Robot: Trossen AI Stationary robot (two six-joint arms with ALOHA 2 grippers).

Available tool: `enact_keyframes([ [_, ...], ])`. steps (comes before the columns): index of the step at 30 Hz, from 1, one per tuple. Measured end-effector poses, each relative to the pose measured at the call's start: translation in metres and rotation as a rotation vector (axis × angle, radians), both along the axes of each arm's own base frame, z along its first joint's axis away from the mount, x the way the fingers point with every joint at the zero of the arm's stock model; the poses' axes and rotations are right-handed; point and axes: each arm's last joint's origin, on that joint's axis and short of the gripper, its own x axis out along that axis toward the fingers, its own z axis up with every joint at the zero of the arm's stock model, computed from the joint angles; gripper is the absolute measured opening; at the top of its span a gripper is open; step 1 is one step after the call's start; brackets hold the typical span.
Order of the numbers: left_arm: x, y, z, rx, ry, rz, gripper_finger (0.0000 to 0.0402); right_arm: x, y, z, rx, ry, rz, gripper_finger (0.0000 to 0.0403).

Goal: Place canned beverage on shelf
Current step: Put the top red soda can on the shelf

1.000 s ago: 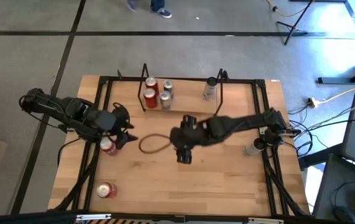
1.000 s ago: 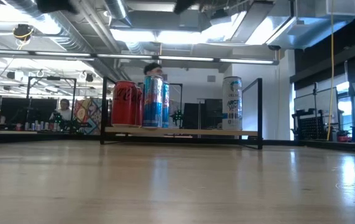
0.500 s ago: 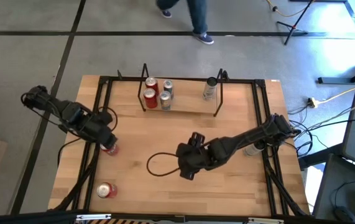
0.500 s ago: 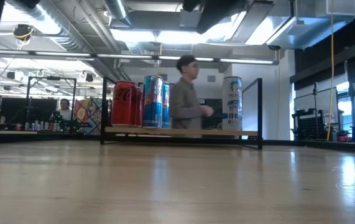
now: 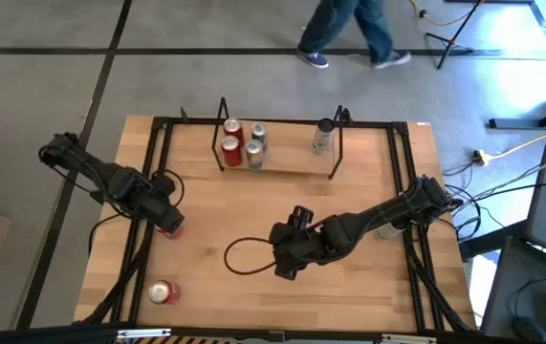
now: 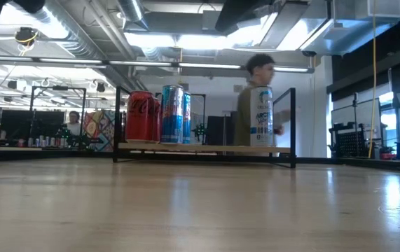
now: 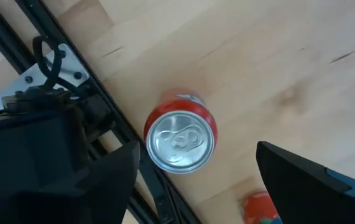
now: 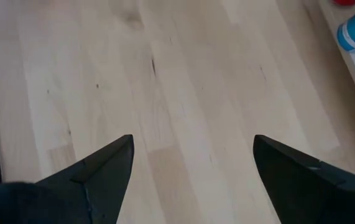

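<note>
left gripper fingers spread wide over upright red can at table's left edge, not touching, right gripper wide open, empty above bare table, shelf at back holds cans

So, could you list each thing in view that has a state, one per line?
Left pincer: open, above an upright red can at the table's left rail.
Right pincer: open, empty, over bare table.
Shelf: holds four upright cans on the left, one slim can on the right.
Second red can: upright, near front-left corner.
Silver can: upright, beside the right arm.
</note>
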Motion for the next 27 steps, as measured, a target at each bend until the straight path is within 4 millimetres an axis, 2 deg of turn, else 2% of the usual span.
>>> enact_keyframes([
  [3, 0.002, -0.001, -0.008, 0.017, 0.032, -0.002, 0.0319, 0.0, 0.002, 0.0, 0.004, -0.003, 0.001, 0.0317],
  [8, -0.001, -0.001, -0.036, 0.032, 0.135, -0.003, 0.0318, -0.001, 0.006, 0.001, 0.017, -0.02, -0.004, 0.0317],
  [11, 0.0, -0.003, -0.046, 0.009, 0.13, -0.012, 0.0318, -0.002, 0.008, 0.001, 0.02, -0.019, 0.0, 0.0317],
  [15, 0.005, -0.006, -0.047, -0.022, 0.075, -0.031, 0.0318, -0.003, 0.01, 0.001, 0.022, -0.019, 0.003, 0.0317],
  [23, 0.002, -0.004, -0.044, -0.034, 0.063, -0.042, 0.0318, -0.003, 0.009, 0.001, 0.019, -0.016, 0.006, 0.0317],
  [27, -0.001, -0.003, -0.035, -0.059, 0.029, -0.048, 0.0318, -0.003, 0.009, 0.001, 0.016, -0.013, 0.01, 0.0317],
])
